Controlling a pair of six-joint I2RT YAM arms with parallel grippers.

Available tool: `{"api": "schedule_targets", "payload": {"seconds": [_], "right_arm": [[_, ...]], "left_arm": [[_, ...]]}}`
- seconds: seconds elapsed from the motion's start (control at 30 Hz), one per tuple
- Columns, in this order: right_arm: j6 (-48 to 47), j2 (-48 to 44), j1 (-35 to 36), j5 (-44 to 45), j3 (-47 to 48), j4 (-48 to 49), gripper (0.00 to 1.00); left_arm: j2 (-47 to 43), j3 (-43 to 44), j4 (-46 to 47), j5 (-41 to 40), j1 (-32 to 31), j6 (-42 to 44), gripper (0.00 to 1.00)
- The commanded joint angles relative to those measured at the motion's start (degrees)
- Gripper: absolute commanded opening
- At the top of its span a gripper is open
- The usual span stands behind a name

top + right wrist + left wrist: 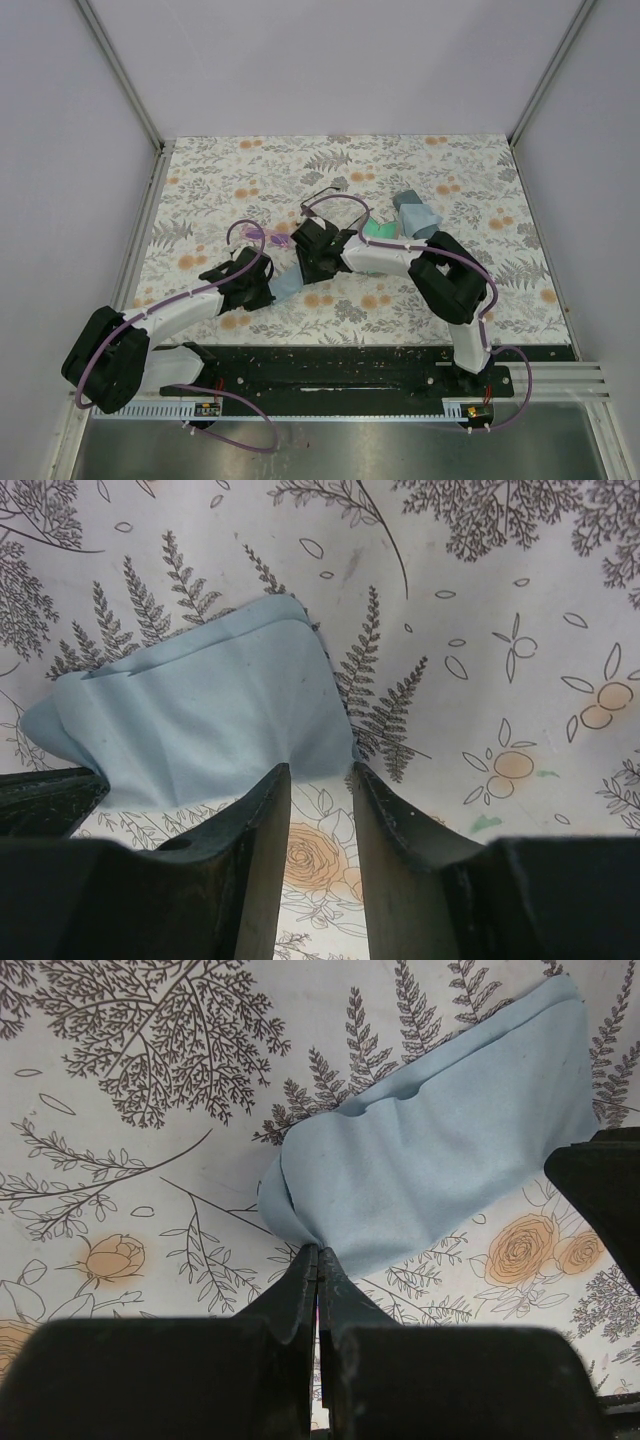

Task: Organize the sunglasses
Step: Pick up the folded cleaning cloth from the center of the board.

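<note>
The purple-tinted sunglasses [262,236] lie on the floral table just behind my left gripper. The black wire-framed sunglasses [322,197] lie farther back, behind my right gripper. Neither pair shows in the wrist views. My left gripper [266,289] [318,1252] is shut on one corner of a light-blue cloth [286,286] [430,1150] lying flat on the table. My right gripper [306,266] [320,770] is open, its fingertips [277,776] touching the cloth's [200,710] opposite edge and straddling a small pucker there.
A teal case [380,229] lies beside the right forearm, with a second folded light-blue cloth [416,214] behind it. The table is bounded by white walls on the left, right and back. The right gripper's body [600,1200] shows at the edge of the left wrist view.
</note>
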Motion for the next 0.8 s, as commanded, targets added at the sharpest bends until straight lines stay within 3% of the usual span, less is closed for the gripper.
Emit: {"api": "schedule_targets", "payload": {"seconds": [0.0,0.33,0.53,0.77], "right_arm": [[-1.4,4.1,0.9,1.5,1.6,-2.5,0.39],[-2.1,5.3,1.1,2.9,2.4,-3.5,0.29],[-2.3,6.5,1.1,4.2,3.8,-5.0,0.0],[-2.8,4.3,1.1,6.0,4.4,-5.4,0.0]], "left_arm": [[0.5,0.5,0.9,0.1,-0.2,1.0,0.0],[1.7,0.7,1.4,0.1,-0.3,1.2,0.0],[2.2,0.5,2.0,0.1,-0.2,1.2,0.0],[2.9,1.3,1.9,0.2,-0.2,2.0,0.0]]}}
